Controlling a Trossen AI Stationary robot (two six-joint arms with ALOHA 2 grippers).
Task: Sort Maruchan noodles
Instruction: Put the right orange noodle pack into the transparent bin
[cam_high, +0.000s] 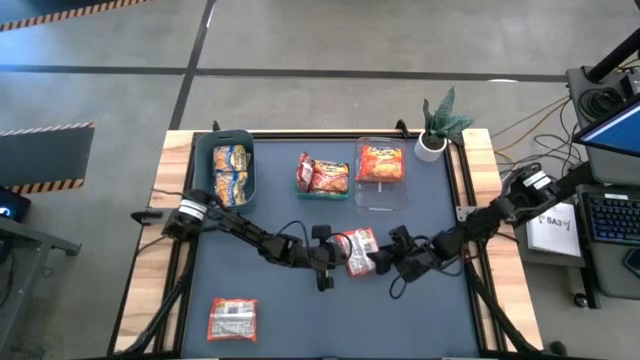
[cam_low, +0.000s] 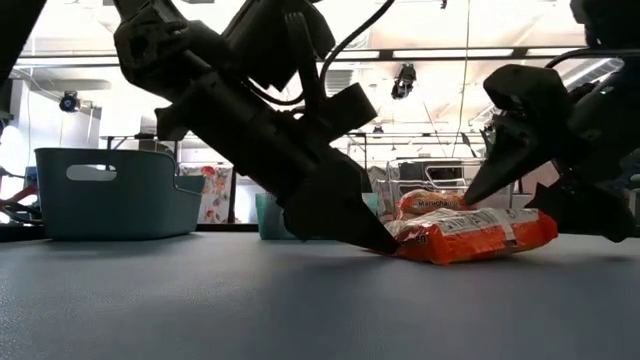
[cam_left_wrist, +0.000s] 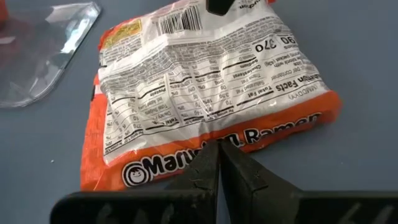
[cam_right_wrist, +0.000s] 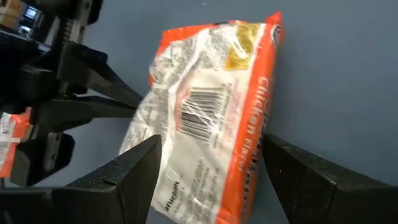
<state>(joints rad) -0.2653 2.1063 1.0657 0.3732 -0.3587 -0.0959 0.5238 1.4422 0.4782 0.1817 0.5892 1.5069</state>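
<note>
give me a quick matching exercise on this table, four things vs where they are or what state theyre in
Things:
1. left pincer
2. right pincer
3. orange packet at mid-table
4. clear tray

States or places:
a. open, fingers either side of a packet
b. holds one orange packet
c. shut, tips against a packet's edge
d. lying label side up between both arms

Pairs: 1-c, 2-a, 3-d, 4-b

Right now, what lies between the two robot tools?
In the high view, one orange-and-white plastic noodle packet lies between left tool and right tool.
</note>
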